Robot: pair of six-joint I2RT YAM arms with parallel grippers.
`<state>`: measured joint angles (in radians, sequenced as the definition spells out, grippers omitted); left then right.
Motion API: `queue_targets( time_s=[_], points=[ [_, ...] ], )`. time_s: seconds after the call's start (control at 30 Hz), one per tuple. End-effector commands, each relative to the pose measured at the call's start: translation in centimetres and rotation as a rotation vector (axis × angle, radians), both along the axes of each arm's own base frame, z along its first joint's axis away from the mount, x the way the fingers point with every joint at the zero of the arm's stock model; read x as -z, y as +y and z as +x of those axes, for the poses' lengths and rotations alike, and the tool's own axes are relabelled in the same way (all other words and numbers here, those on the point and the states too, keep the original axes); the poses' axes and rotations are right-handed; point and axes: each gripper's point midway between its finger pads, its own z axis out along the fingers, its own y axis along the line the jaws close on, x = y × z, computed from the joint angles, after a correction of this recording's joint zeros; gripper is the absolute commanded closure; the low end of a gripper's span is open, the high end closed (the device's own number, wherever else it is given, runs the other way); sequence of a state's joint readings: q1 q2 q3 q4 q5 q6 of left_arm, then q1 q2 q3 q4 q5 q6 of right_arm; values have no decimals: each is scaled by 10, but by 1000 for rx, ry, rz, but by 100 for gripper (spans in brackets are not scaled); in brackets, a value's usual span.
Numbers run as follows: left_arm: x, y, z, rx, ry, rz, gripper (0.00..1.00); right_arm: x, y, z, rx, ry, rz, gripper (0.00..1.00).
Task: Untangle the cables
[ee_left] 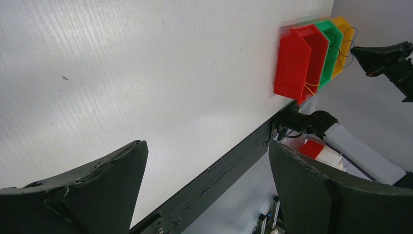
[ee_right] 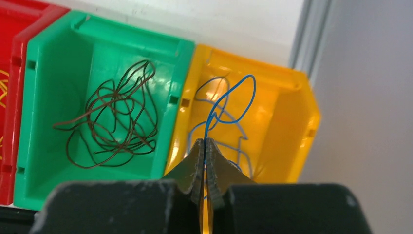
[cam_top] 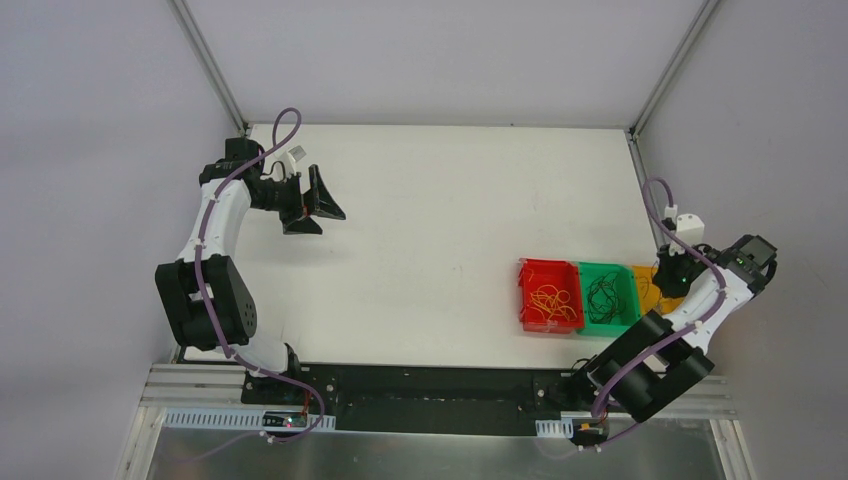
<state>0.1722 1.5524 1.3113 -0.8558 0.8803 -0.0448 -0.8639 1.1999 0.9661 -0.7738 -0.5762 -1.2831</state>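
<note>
Standing in a row by the right edge of the white worktop (cam_top: 450,200), toward its near-right corner, you have three open bins, side walls touching.

- Red plastic bin (cam_top: 548,268): the one nearest the worktop's middle. It holds a thin yellow-orange curly wire (cam_top: 552,298), loosely heaped on the floor of the bin.
- Green plastic bin (ee_right: 122,29): the middle one. It holds a thin dark curly wire (ee_right: 114,122), looped over itself many times and lying wholly inside the bin.
- Yellow plastic bin (ee_right: 292,122): the one closest to the right edge. It holds a thin blue wire (ee_right: 251,78). Part of it lies in loose curls on the floor of the bin, and one loop stands up out of them.
- Your right tool (ee_right: 204,146): it hangs over the yellow plastic bin, close to the wall shared with the green one. It is clenched on the thin blue wire, which passes between the two closed fingers and arcs away above their tips.
- Your left tool (ee_left: 207,145): it is released, fingers spread wide with nothing between them. It hangs near the far-left corner of the worktop, well apart from the bins and every wire.
</note>
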Motion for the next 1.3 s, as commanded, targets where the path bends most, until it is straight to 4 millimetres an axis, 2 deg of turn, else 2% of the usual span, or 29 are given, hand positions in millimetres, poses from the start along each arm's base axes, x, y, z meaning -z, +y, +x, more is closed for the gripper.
queue_targets(
  time_s=[0.0,0.23,0.37,0.57,0.67,0.77,0.87,1.1,1.27],
  points=[
    [-5,2,-2,-7,-2,2,0,19,14,-17,-23,68,34,100],
    [-2,2,-4,-6,5,6,0,44,10,-31,-7,165,29,100],
    [0,2,-4,-6,15,5,0,49,1,-31,27,184,8,100],
    [0,3,-3,-8,16,4,0,50,-3,-28,48,194,-1,99],
    [0,3,-2,-7,14,5,0,48,4,-30,31,203,-1,76],
    [0,3,-1,-8,14,5,0,37,12,-30,21,181,15,61],
    [-1,3,0,-9,14,5,0,22,19,-27,18,153,12,56],
    [-7,2,5,-22,14,-11,0,-40,17,-3,61,45,5,33],
    [-11,6,7,-26,-13,15,0,-77,22,19,80,-11,33,23]
  ],
)
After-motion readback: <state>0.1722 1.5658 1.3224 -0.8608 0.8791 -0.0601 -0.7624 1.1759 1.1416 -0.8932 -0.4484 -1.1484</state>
